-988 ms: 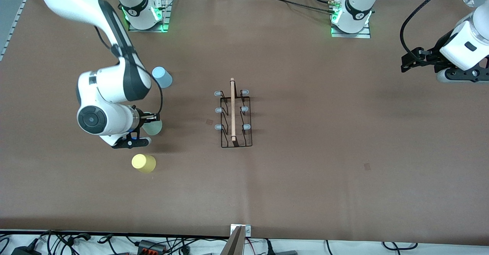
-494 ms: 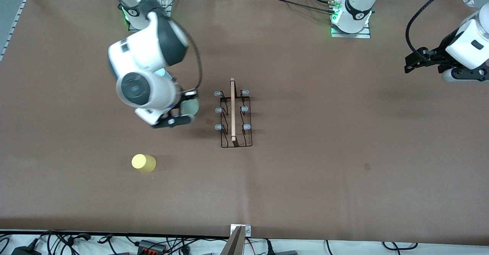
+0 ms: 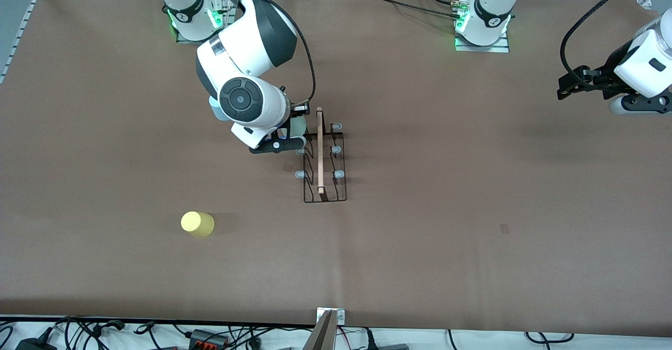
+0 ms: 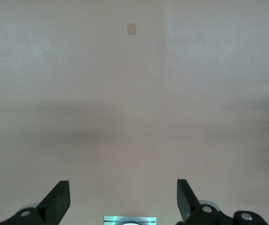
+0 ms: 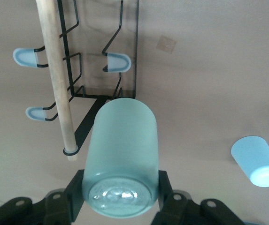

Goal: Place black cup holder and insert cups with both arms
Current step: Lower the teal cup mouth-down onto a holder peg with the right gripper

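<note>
The black cup holder [image 3: 324,167] stands mid-table with its wooden rod [image 3: 319,150] pointing toward the front camera; the right wrist view also shows the holder [image 5: 125,51] and grey-tipped pegs. My right gripper [image 3: 290,132] is shut on the pale green cup [image 3: 299,125], which hangs over the holder's pegs on the right arm's side. In the right wrist view the green cup [image 5: 122,154] fills the right gripper [image 5: 120,192]. The light blue cup [image 5: 257,161] stands on the table, mostly hidden under the right arm. The yellow cup [image 3: 197,224] stands nearer the camera. My left gripper [image 3: 569,85] waits open over bare table at its end, also as left gripper [image 4: 122,201].
Small tape marks lie on the brown table, one tape mark [image 3: 504,228] toward the left arm's end, another tape mark [image 3: 287,167] beside the holder. Both arm bases stand along the table's edge farthest from the camera. A metal bracket [image 3: 331,316] and cables line the nearest edge.
The right arm lifted the pale green cup from the table between the blue and yellow cups and carried it to the holder. The left arm barely shifted.
</note>
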`<state>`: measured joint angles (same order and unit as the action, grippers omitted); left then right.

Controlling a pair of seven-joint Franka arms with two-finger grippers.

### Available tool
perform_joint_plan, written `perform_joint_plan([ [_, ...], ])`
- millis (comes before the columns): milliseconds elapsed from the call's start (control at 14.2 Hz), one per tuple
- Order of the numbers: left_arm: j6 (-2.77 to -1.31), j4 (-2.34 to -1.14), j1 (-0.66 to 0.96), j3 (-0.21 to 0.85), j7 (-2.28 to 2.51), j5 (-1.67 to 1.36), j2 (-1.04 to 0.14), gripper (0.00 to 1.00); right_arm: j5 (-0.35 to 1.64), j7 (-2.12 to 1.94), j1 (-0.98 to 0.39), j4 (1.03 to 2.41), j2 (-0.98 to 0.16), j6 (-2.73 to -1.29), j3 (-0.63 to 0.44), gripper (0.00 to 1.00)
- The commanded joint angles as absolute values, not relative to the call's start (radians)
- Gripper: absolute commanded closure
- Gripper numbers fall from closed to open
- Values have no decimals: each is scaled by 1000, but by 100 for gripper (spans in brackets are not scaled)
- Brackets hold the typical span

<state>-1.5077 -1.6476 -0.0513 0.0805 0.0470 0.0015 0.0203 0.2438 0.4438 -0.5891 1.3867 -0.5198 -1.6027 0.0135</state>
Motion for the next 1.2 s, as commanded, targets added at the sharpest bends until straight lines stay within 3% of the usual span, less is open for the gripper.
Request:
perform_joint_plan([
  [0, -1489, -1637, -57, 84, 21, -9, 21, 0, 258, 462, -612, 1373, -543, -1615, 9, 73],
  [705, -1494, -1635, -58, 83, 21, -9, 17, 0, 241, 462, -624, 1381, -595, -1660, 6, 70],
  [776, -1494, -1638, -58, 83, 21, -9, 18, 0, 241, 463, -630, 1381, -603, -1667, 6, 49],
  [846, -1494, -1637, -58, 83, 21, -9, 18, 0, 239, 488, -632, 1381, -607, -1672, 6, 0],
  [1129, -1491, -1635, -58, 84, 20, -9, 18, 0, 241, 572, -620, 1370, -594, -1660, -2, 0],
])
